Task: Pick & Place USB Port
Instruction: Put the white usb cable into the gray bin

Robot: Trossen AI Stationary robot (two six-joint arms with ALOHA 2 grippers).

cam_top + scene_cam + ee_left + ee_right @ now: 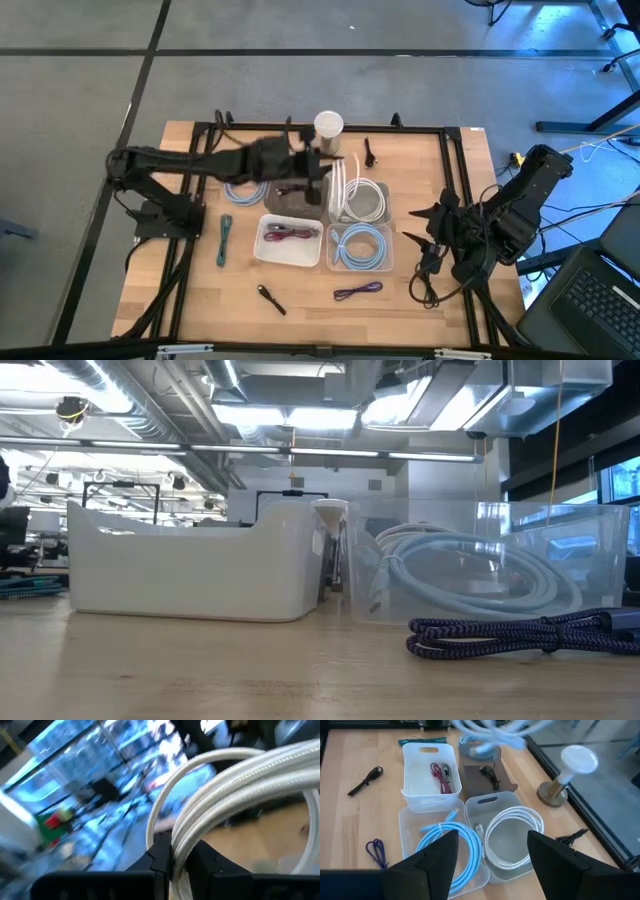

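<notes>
High view: the left gripper (322, 180), jaws clamped on a white braided cable (342, 190), hangs near the desk's far edge above the clear plastic bin (383, 203). Left wrist view: centre the loop before releasing. Right wrist view: right gripper (492, 852) waits, jaws wide.

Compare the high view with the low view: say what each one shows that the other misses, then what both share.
Only the high view shows the left end effector, shut on the white cable above the bins, the right end effector open and waiting at the table's right edge, and the teal cable. Only the low view shows the ceiling lights. Both show the white bin, the light blue cable and the purple cable.
</notes>
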